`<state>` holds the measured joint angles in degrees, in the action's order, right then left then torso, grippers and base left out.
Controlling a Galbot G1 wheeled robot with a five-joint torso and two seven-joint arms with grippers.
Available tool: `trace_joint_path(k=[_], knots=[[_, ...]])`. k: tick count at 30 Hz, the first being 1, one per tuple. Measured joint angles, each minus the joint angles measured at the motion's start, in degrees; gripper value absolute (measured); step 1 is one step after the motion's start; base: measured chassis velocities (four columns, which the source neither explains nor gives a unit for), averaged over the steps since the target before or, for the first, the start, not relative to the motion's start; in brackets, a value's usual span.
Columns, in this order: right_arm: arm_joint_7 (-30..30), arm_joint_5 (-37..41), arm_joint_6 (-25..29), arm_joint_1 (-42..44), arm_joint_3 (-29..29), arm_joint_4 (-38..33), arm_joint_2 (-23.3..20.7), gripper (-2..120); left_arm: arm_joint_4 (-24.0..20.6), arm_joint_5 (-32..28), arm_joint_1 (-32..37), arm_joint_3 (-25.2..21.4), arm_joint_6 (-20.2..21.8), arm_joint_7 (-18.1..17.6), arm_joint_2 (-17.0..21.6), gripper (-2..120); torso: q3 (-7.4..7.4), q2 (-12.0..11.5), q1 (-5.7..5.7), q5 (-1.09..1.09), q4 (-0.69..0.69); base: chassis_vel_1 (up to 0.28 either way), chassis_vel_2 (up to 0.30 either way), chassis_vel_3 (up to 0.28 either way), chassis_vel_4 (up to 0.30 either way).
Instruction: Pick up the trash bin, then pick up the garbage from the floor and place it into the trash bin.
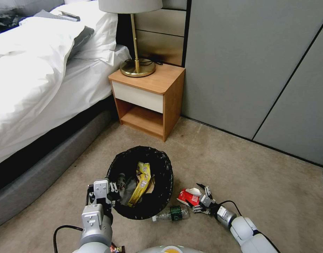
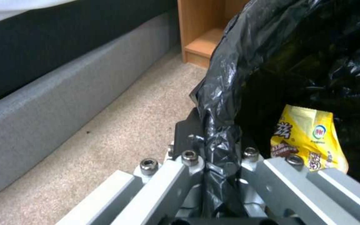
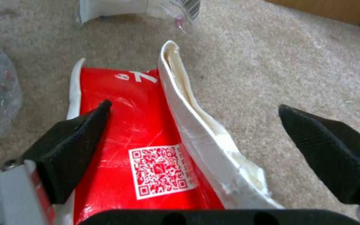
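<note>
Trash bin on carpet in front of nightstand, its mouth opening up, black liner folded over rim. Left gripper at bin's rim on the side away from nightstand, toward bed; in left wrist view, fingers pressed together, pinching liner and rim. Yellow snack wrapper inside bin, long axis running from bin's near wall toward nightstand; also seen in left wrist view. Other dark litter beside it in bin, not clear what. Red-white packet flat on carpet just beside bin, on the side away from bed, long axis pointing roughly from right gripper toward bin. Right gripper low over packet; in right wrist view, black fingertips spread wide either side of packet, white torn flap standing up between them, not touching. Clear green-labelled bottle lying on its side touching bin's near edge, long axis parallel to nightstand front, cap end toward left gripper. Lamp on nightstand.
</note>
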<state>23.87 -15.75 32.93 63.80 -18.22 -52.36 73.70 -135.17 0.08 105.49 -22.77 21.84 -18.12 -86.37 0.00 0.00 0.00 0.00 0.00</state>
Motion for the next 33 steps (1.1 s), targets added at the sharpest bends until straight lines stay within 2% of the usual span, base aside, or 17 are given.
trace_joint_path(k=[4,11,12,15,16,19,22,23,25,27,28,29,33], knots=[[-0.09,0.17,0.21,0.04,0.00,-0.05,-0.01,90,0.00,0.01,-0.17,0.03,0.00,0.00,-0.04,1,0.00,0.00,0.00,0.00,0.00,0.000,0.000,0.000,0.000],[-0.16,0.43,0.40,0.32,0.03,-0.42,0.09,65,0.08,0.01,-0.20,0.04,0.00,0.02,0.03,1,0.00,0.00,0.00,0.00,0.00,0.000,0.000,0.000,0.000],[-0.16,0.43,0.40,0.32,0.03,-0.42,0.09,65,0.08,0.01,-0.20,0.04,0.00,0.02,0.03,1,0.00,0.00,0.00,0.00,0.00,0.000,0.000,0.000,0.000],[-0.09,0.55,0.50,0.43,0.04,-0.59,0.23,50,0.09,0.01,-0.21,0.04,0.00,0.03,0.04,1,0.00,0.00,0.00,0.00,0.00,0.000,0.000,0.000,0.000],[-0.09,0.55,0.50,0.43,0.04,-0.59,0.23,50,0.09,0.01,-0.21,0.04,0.00,0.03,0.04,1,0.00,0.00,0.00,0.00,0.00,0.000,0.000,0.000,0.000],[0.01,0.67,0.60,0.63,0.03,-0.69,0.27,36,0.11,0.00,-0.20,0.04,-0.02,0.04,0.05,1,0.00,0.00,0.00,0.00,0.00,0.000,0.000,0.000,0.000],[0.09,0.70,0.68,0.76,0.00,-0.70,0.29,29,0.11,0.00,-0.19,0.04,-0.03,0.04,0.05,1,0.00,0.00,0.00,0.00,0.00,0.000,0.000,0.000,0.000],[0.14,0.76,0.86,1.07,-0.06,-0.79,0.20,21,0.11,0.00,-0.13,0.07,-0.04,0.05,0.08,1,0.00,0.00,0.00,0.01,0.00,0.000,0.000,0.000,0.000],[0.15,0.78,0.90,1.16,-0.06,-0.86,0.11,18,0.10,0.00,-0.11,0.07,-0.04,0.05,0.10,1,0.00,0.00,0.00,0.01,0.00,0.000,0.000,0.000,0.000],[0.33,1.22,0.94,1.54,-0.11,-1.36,-0.58,7,0.06,0.00,0.02,0.07,-0.05,0.07,0.19,1,0.00,0.00,0.00,0.00,0.00,0.000,0.000,0.000,0.000],[0.33,1.22,0.94,1.54,-0.11,-1.36,-0.58,7,0.06,0.00,0.02,0.07,-0.05,0.07,0.19,1,0.00,0.00,0.00,0.00,0.00,0.000,0.000,0.000,0.000],[0.41,1.47,0.96,1.66,-0.20,-1.55,-0.84,1,0.03,0.00,0.09,0.07,-0.07,0.07,0.21,1,0.00,0.00,0.00,0.00,0.00,0.000,0.000,0.000,0.000],[0.52,1.87,1.04,2.00,-0.39,-2.02,-1.30,0,-0.01,0.05,0.23,0.26,-0.11,0.08,0.21,1,0.00,0.00,0.00,0.00,0.00,0.000,0.000,0.000,0.000]])
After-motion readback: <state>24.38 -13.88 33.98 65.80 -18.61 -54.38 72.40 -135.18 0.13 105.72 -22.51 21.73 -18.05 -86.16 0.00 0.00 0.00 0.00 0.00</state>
